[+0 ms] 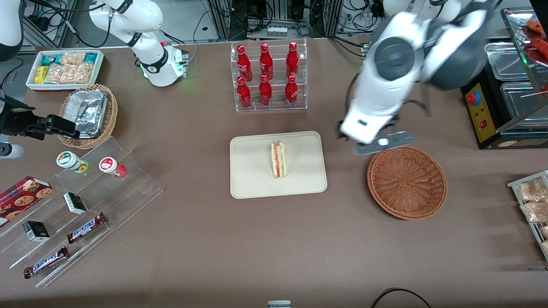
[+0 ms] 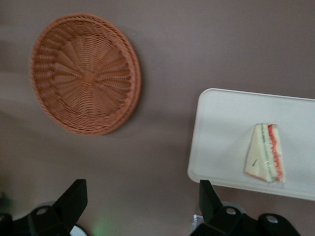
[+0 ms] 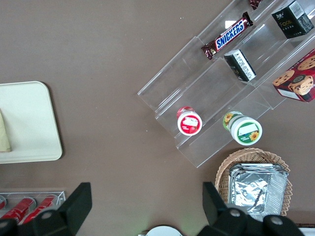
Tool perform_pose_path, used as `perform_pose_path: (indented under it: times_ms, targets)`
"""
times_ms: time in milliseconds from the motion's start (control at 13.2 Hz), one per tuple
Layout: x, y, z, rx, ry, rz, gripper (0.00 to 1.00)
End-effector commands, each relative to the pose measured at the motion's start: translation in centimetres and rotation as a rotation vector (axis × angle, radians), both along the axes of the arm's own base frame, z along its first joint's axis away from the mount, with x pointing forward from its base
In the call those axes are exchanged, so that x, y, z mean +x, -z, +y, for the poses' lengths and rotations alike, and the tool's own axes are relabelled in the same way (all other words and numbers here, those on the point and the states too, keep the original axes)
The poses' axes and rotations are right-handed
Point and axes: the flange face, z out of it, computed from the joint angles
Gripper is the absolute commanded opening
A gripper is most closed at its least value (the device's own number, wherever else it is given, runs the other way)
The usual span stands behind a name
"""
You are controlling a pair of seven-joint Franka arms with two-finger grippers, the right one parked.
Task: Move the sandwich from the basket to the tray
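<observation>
The sandwich (image 1: 278,159) (image 2: 266,153), a pale bread wedge with a red and green filling stripe, lies on the cream tray (image 1: 252,179) (image 2: 221,128) near its middle. The reddish-brown wicker basket (image 1: 406,182) (image 2: 86,73) sits beside the tray toward the working arm's end, with nothing in it. My gripper (image 1: 377,142) (image 2: 141,191) hangs open above bare table between tray and basket, slightly farther from the front camera than the basket's rim. Nothing is between its fingers. In the right wrist view the tray's end (image 3: 29,118) and a sliver of the sandwich (image 3: 4,132) show.
An acrylic rack of red bottles (image 1: 269,77) stands farther from the front camera than the tray. Toward the parked arm's end are a stepped acrylic shelf with snacks (image 1: 85,205), a foil-lined wicker basket (image 1: 87,115) and a white snack bin (image 1: 64,68). A black appliance (image 1: 492,111) flanks the working arm.
</observation>
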Motion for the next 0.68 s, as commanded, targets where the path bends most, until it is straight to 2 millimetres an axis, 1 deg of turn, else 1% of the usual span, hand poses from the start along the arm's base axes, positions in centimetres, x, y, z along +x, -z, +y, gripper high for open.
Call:
perform_pose_path:
  times_ms: [0,151,302,377,604]
  targets:
    - [-1.0,-2.5,5.2,-0.043,0.058,0.018,1.0]
    - [-0.9,-3.6,9.9,-0.061,0.103,0.013,1.0]
    - [-0.7,-4.5,13.7,-0.099,0.109,0.01,1.0]
    - [-0.7,-5.0,15.3,-0.109,0.126,0.004,1.0]
    - [-0.7,-5.1,19.6,-0.114,0.142,0.002,1.0]
